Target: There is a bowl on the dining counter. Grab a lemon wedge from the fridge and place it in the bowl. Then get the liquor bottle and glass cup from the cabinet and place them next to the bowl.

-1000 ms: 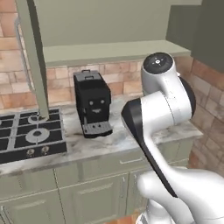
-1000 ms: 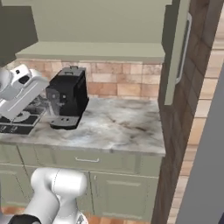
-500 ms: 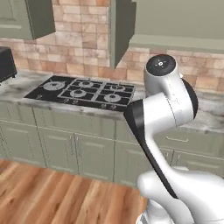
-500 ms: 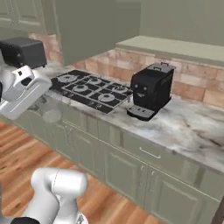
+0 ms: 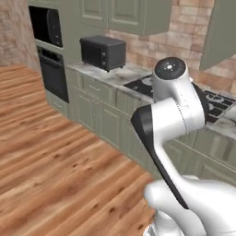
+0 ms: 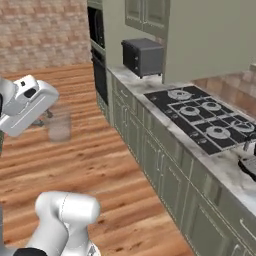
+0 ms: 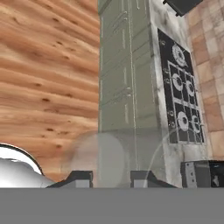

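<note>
Running along the brick wall, the marble counter (image 6: 220, 167) carries a black hob (image 6: 205, 117) mid-length and a dark toaster oven (image 6: 142, 56) toward its far end, while the gripper (image 7: 111, 178), jaws closed, holds the glass cup (image 6: 59, 125) above the wooden floor (image 6: 75, 145).

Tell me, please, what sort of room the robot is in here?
A home kitchen, rendered: a black gas hob set in a marble worktop, sage-green base cabinets and a built-in oven above a wooden floor.
</note>
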You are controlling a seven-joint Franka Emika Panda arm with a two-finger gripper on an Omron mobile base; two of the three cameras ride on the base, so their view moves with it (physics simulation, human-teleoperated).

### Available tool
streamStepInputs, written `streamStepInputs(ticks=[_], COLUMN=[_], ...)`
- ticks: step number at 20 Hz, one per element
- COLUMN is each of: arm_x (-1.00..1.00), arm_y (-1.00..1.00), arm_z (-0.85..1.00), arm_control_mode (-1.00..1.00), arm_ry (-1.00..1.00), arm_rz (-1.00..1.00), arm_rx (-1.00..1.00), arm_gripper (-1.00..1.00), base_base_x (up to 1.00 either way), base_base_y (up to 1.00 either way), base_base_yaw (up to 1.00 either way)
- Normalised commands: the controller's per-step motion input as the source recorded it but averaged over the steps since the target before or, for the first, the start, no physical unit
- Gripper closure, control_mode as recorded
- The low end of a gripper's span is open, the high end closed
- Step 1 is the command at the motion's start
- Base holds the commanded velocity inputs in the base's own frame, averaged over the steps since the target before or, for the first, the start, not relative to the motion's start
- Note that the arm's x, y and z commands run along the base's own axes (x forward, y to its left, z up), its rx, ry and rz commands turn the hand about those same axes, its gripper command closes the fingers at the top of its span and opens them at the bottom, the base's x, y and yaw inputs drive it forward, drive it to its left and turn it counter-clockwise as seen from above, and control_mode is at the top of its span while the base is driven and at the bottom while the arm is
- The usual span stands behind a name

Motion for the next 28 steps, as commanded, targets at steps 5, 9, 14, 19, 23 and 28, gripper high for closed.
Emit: streamStepInputs(ticks=[5, 9, 14, 19, 23, 28], arm_x=[0.00, 0.00, 0.00, 0.00, 0.00, 0.00], arm_y=[0.00, 0.00, 0.00, 0.00, 0.00, 0.00], arm_z=[0.00, 0.00, 0.00, 0.00, 0.00, 0.00], arm_control_mode=[1.00, 1.00, 1.00, 1.00, 1.00, 1.00], arm_ry=[0.00, 0.00, 0.00, 0.00, 0.00, 0.00], arm_rz=[0.00, 0.00, 0.00, 0.00, 0.00, 0.00], arm_rx=[0.00, 0.00, 0.00, 0.00, 0.00, 0.00], arm_gripper=[1.00, 1.00, 1.00, 1.00, 1.00, 1.00], base_base_x=[0.87, 1.00, 1.00, 1.00, 1.00, 1.00], base_base_y=[0.51, 0.43, 0.26, 0.22, 0.19, 0.08], base_base_yaw=[0.48, 0.23, 0.16, 0.12, 0.12, 0.13])
